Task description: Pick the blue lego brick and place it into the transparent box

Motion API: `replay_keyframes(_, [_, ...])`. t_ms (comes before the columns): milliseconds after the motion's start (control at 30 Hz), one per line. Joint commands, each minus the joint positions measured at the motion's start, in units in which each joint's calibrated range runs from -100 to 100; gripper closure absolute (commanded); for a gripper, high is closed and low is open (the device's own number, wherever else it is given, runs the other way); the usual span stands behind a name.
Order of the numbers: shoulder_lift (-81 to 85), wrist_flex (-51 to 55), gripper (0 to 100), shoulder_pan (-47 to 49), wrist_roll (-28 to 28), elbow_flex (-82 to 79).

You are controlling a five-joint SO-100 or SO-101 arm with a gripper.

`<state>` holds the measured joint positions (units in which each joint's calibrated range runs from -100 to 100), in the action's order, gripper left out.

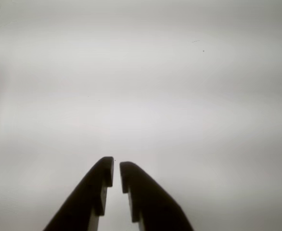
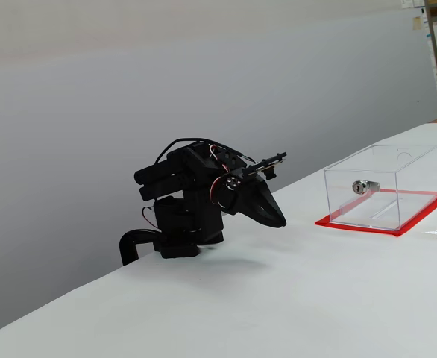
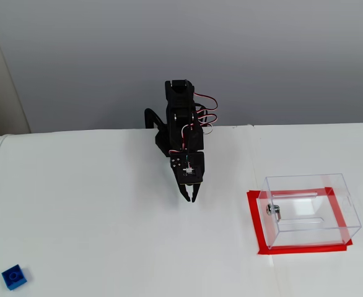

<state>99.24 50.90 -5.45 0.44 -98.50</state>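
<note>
The end effector (image 3: 191, 199) was nearly closed, a narrow gap between its fingertips, and empty above the white worktop (image 3: 107, 216). The blue lego brick (image 3: 13, 276) lay well apart, near the front-left corner in the fixed view from above. The long reach risked a misaligned grasp or nudging the brick off the edge. The transparent box (image 3: 310, 210) stood opposite; nothing obstructed either.

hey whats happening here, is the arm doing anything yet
Not much yet. The black robot arm sits folded at the back of the white table, its pincer nearly shut with only a thin gap between its jaws, and holding nothing. The small bright blue studded plastic brick lies untouched near the table's front left corner in a fixed view. The clear rectangular box on a red base plate stands to the right of the arm, with nothing visible inside but the metal lock fitted through its wall.
</note>
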Motion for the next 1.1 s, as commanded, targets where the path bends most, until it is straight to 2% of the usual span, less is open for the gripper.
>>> replay_keyframes(0, [0.51, 0.19, 99, 0.16, -0.02, -0.96])
replay_keyframes(1067, [0.51, 0.19, 99, 0.24, -0.02, -0.96])
